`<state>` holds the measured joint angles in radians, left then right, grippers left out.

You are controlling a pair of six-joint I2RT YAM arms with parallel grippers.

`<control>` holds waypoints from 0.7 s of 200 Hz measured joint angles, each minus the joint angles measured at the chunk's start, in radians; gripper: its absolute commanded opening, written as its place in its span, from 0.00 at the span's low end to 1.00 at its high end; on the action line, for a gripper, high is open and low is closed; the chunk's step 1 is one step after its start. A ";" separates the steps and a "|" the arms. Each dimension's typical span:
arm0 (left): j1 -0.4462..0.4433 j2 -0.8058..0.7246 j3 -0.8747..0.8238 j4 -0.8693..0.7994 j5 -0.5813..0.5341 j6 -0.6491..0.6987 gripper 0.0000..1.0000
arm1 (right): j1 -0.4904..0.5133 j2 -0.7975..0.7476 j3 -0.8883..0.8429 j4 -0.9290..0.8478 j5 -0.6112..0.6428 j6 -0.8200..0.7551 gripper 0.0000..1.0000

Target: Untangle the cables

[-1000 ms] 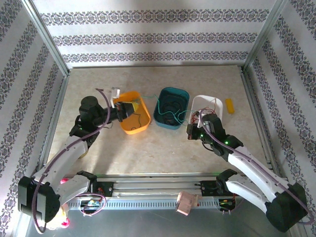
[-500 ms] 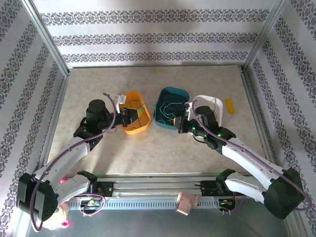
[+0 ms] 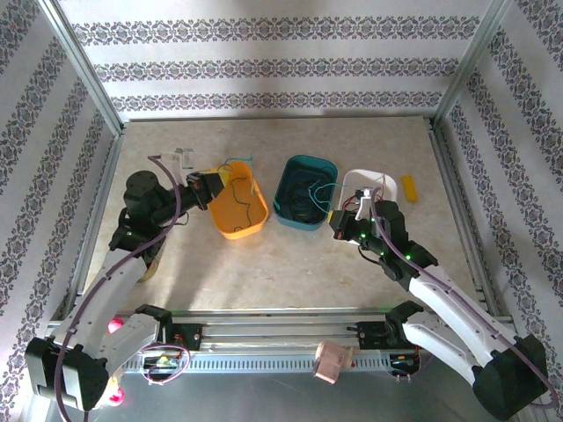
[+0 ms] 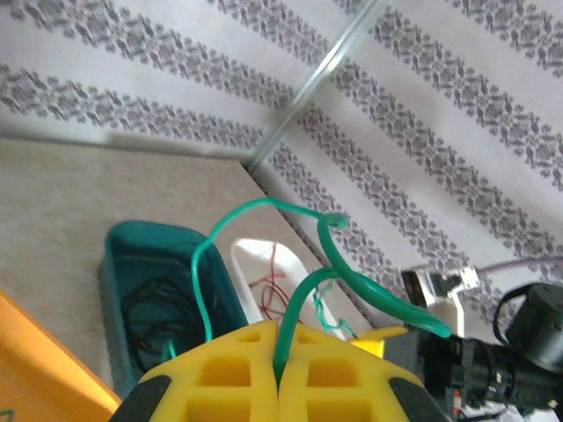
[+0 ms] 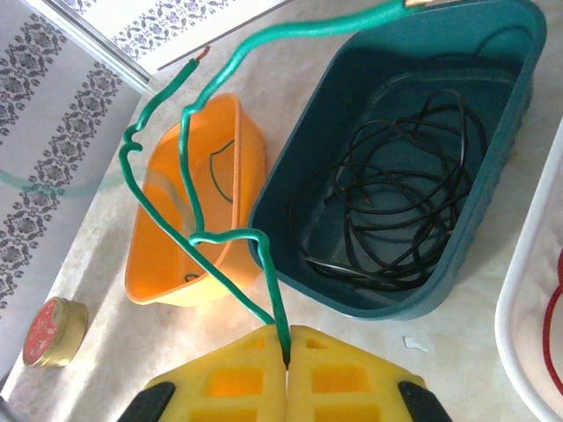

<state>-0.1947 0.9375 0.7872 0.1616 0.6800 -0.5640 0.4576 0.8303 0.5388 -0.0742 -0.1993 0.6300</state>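
Green cable (image 5: 274,303) and black cables (image 5: 387,189); teal bin (image 5: 299,167), orange bin (image 5: 158,255), white tray (image 5: 519,325); grey floral-striped walls (image 3: 264,66).

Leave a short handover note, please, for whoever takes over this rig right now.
Left gripper: shut on green cable, held up at the orange bin's edge.
Right gripper: shut on green cable too, beside the teal bin; a separate wire.
Done: black cables lie coiled in the teal bin, red cables in the white bin.
To do: the green loops hang apart in the air; set them down, probably in the orange bin.
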 measured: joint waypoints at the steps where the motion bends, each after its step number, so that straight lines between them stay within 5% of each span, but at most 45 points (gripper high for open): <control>1: 0.002 0.000 0.002 0.000 -0.001 0.001 0.00 | 0.000 0.000 0.000 0.000 0.000 0.000 0.00; 70: 0.039 0.105 0.121 -0.172 -0.185 0.167 0.00 | -0.011 -0.005 -0.005 -0.004 0.000 0.000 0.00; 140: 0.040 0.329 0.037 -0.230 -0.241 0.195 0.00 | -0.011 -0.032 -0.005 -0.038 -0.001 0.000 0.00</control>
<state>-0.1551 1.2663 0.8246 -0.0681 0.4385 -0.3691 0.4469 0.7979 0.5335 -0.1120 -0.2005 0.6296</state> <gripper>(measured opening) 0.051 0.051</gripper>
